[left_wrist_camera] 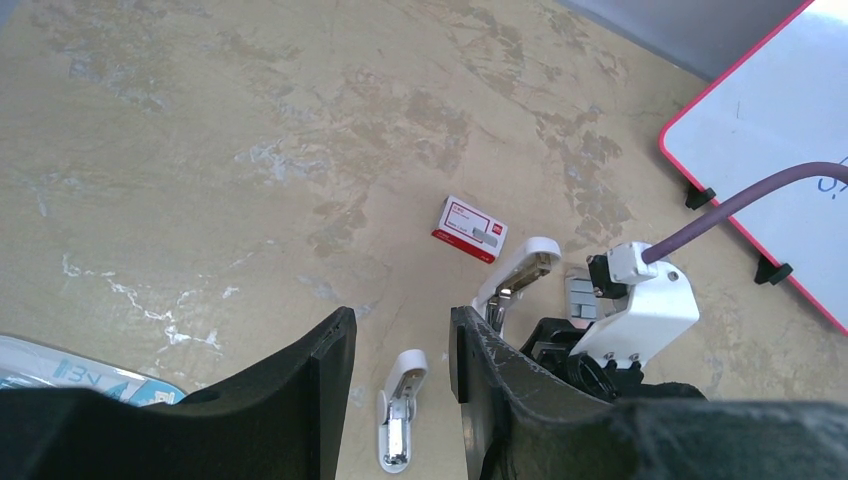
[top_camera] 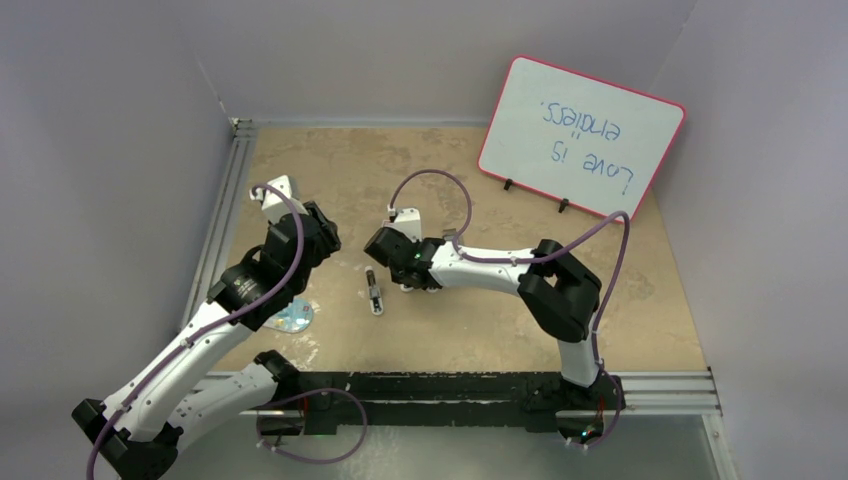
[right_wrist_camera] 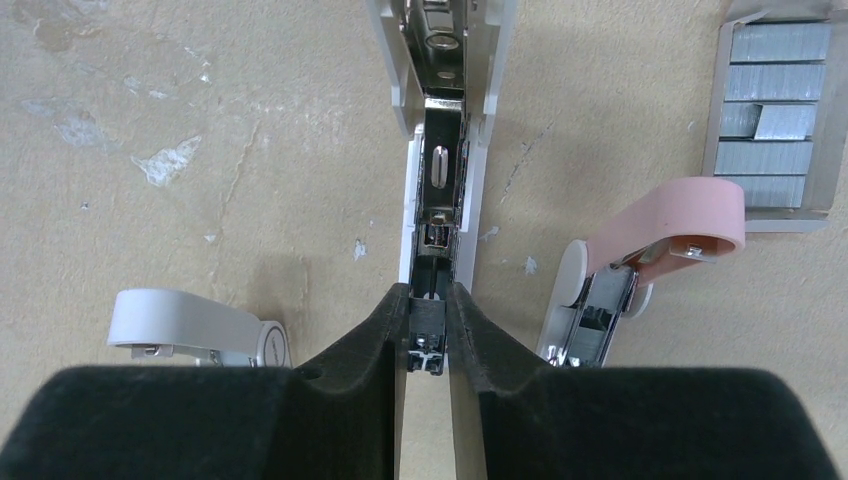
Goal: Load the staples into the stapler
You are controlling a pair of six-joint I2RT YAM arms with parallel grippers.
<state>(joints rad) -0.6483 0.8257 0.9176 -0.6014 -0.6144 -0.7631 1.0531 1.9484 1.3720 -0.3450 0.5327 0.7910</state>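
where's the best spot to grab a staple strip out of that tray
Likely the shorter strip, taken from straight above by its long edges near the middle. The strips lie flat, packed side by side in the tray, whose walls block a sideways approach. That one looks slightly out of line, so fingers may find room beside it.

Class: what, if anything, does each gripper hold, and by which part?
Right gripper pinches a short grey staple strip by its sides, at the near end of the opened white plastic stapler's metal staple channel. Left gripper holds nothing.
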